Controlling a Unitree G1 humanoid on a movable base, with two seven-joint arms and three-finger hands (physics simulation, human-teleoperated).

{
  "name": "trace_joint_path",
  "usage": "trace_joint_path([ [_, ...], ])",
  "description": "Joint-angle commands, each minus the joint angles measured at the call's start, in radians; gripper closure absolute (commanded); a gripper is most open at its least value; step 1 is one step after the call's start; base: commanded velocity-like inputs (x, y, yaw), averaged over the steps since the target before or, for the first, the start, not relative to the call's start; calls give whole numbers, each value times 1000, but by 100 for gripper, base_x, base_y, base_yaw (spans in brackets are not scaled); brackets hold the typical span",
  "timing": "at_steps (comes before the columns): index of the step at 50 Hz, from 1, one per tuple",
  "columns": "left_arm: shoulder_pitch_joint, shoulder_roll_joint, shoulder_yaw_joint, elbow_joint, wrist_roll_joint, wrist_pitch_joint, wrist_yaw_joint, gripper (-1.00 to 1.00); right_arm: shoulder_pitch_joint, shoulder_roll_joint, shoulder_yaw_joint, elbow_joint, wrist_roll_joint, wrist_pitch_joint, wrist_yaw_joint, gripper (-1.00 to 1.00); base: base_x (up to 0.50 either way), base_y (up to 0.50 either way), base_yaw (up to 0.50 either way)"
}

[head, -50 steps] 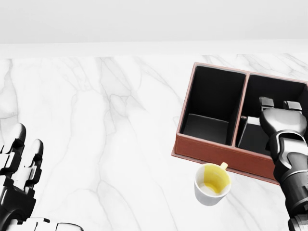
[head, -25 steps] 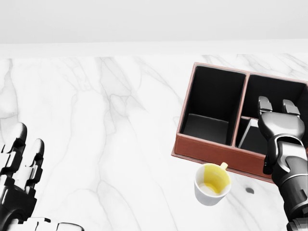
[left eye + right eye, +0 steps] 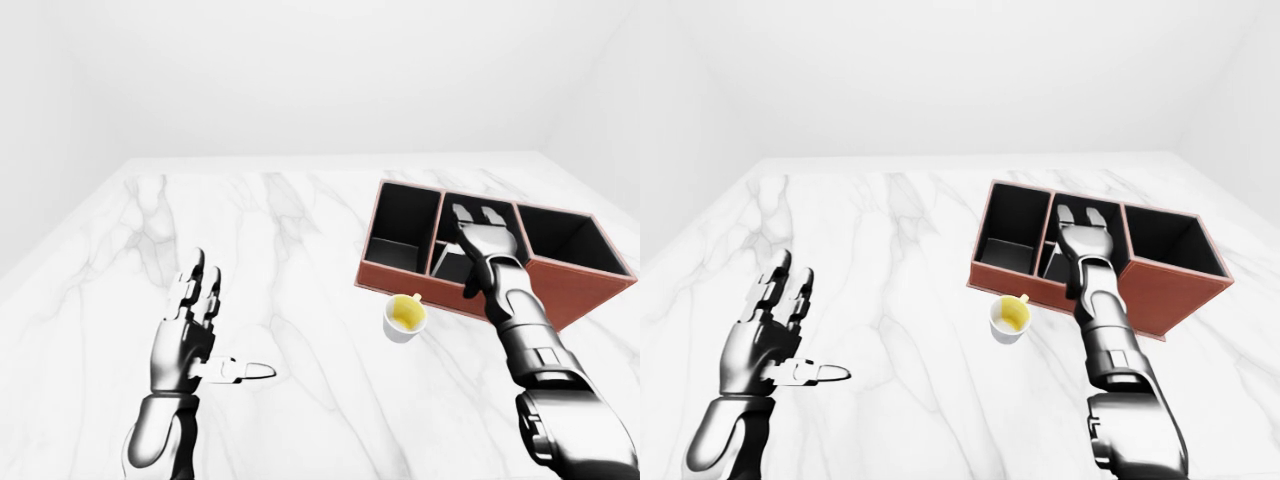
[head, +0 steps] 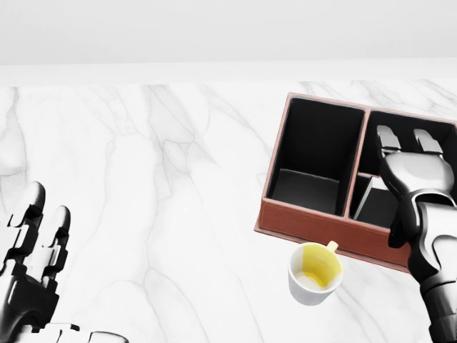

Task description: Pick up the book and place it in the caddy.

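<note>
While the right hand (image 3: 478,232) hovered over the middle compartment of the reddish-brown, black-lined rectangular caddy (image 3: 561,292), its fingers (image 4: 388,136) were extended and spread, closed on nothing. The caddy stood on the white marble worktop (image 3: 300,260), toward the right of the scene, and was divided into three compartments set side by side. Within the middle compartment, a thin dark slab (image 4: 365,196), taken to be the book, leaned tilted against the left divider just beneath the right hand; contact between hand and slab could not be determined. A white ceramic cup with a yellow interior (image 4: 314,274) stood on the worktop just beside the near wall of the caddy, apart from it. The left hand (image 3: 770,332) was raised over the near left part of the worktop, well apart from the caddy, palm open, fingers upright and thumb pointing right, holding nothing.
</note>
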Motion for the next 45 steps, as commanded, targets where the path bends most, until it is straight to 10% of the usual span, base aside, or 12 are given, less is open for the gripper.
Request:
trace_joint_path([
  [1, 3, 2, -17, -5, 5, 1, 6, -100, 210, 45, -99, -613, -54, 0, 283, -100, 0, 0, 0],
  [11, -9, 7, -31, -15, 15, 16, 17, -100, 302, 149, -200, -1278, 33, 0, 650, -100, 0, 0, 0],
  [20, -29, 15, -50, -30, 28, 18, 33, -100, 256, 175, -215, -1519, 185, 0, 650, -100, 0, 0, 0],
  [35, -57, 20, -58, -71, 46, 18, 71, -100, 404, 264, -350, -1824, 859, 0, 650, -100, 0, 0, 0],
  [45, -55, 15, -41, -130, 23, 18, 83, -100, 577, 217, -539, -1830, 1454, 0, 369, -100, 0, 0, 0],
])
